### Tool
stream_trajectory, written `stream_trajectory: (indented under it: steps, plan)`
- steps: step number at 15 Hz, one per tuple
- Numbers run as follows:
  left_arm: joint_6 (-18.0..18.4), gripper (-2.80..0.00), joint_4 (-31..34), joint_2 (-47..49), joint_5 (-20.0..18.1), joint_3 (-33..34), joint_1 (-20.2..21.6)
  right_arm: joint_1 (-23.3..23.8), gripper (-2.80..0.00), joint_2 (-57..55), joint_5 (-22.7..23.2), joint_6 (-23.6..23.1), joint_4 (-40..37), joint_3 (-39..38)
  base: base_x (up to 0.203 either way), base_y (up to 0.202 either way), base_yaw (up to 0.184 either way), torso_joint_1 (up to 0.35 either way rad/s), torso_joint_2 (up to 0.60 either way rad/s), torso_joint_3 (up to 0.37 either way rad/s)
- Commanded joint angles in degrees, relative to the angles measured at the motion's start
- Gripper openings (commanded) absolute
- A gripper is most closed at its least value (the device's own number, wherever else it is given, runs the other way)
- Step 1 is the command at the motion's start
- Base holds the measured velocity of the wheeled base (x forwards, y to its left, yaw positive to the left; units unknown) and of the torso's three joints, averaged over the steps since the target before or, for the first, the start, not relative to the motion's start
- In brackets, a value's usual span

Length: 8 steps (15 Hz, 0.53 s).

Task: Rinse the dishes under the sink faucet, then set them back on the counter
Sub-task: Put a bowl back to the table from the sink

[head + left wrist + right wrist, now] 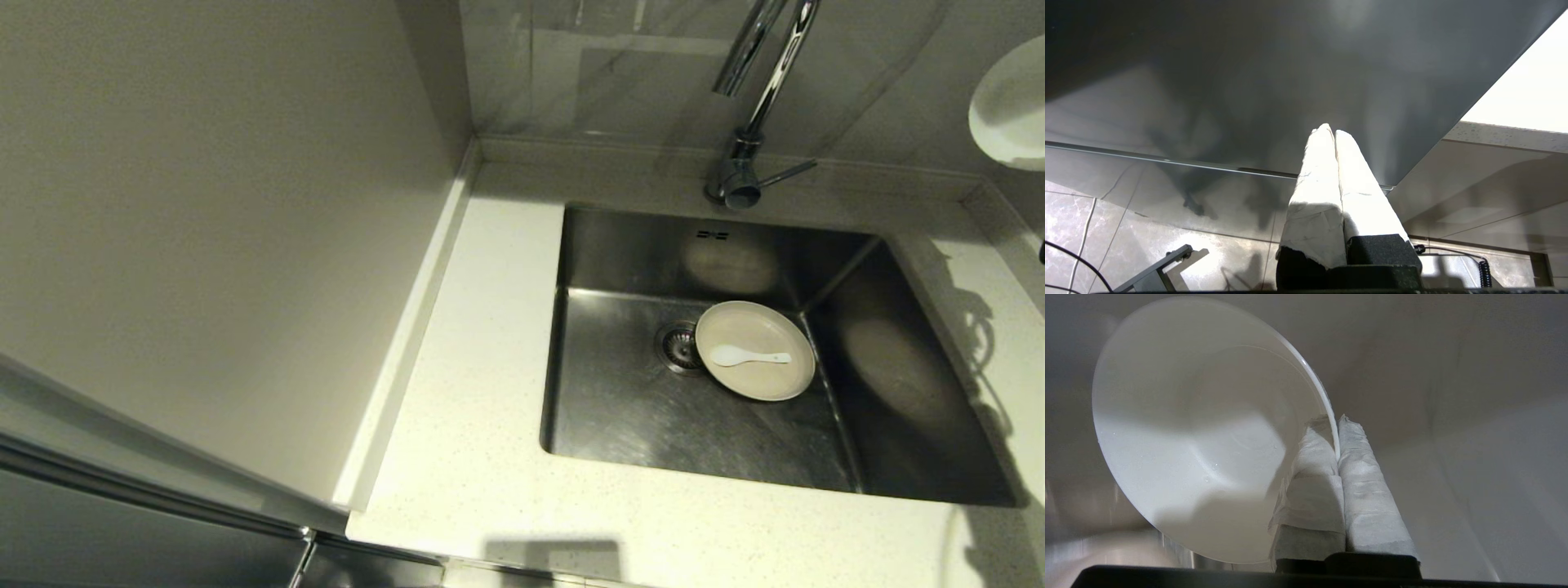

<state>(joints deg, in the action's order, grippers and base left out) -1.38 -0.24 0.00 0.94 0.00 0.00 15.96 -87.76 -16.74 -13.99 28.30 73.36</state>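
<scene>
- Bowl (1200,433): small, white, held up in the air by its rim, tilted on edge, a few droplets on the inside. From the head view it shows only partly at the far right (1012,106), off to the side of the faucet (755,98) and above the surface (473,425), not over the sink (620,408).
- Right pincer (1336,437): pressed nearly together, one padded finger (1314,457) inside the bowl wall and the other outside, pinching the thin rim. Nothing else touches it.
- Risk, my judgement: the grip is on a narrow, wet edge with most of the bowl's weight hanging to one side; a jolt or quick swing could make it pivot or slip out and drop onto the stone.
- Risk: setting it down tilted could land it on its rim, so it rocks or rolls.
- Plate (755,351), with the spoon (747,356) lying on it, sits on the sink floor just beside the drain (676,345), well away from the right pincer.
- Left pincer (1334,132): parked low, by a dark cabinet front, fingers pressed together, holding nothing.
</scene>
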Motion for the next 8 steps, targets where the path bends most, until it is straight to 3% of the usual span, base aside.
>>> stream_trajectory:
  steps: [1,4,8]
  plan:
    - [-0.03,-2.80,-0.02,-0.18,0.03,0.00,0.00,3.23,-2.80,-0.24,-0.34,2.39,-23.87,7.32,0.000,0.000,0.000,0.000,0.00,0.000]
    - [-0.03,-2.80,-0.02,-0.18,0.03,0.00,0.00,8.61,-2.80,-3.89,-0.09,12.06,-43.74,15.92,0.000,0.000,0.000,0.000,0.00,0.000]
    - [-0.03,-2.80,-0.02,-0.18,0.03,0.00,0.00,12.02,-2.80,-8.44,1.21,24.69,-57.06,22.89,0.000,0.000,0.000,0.000,0.00,0.000]
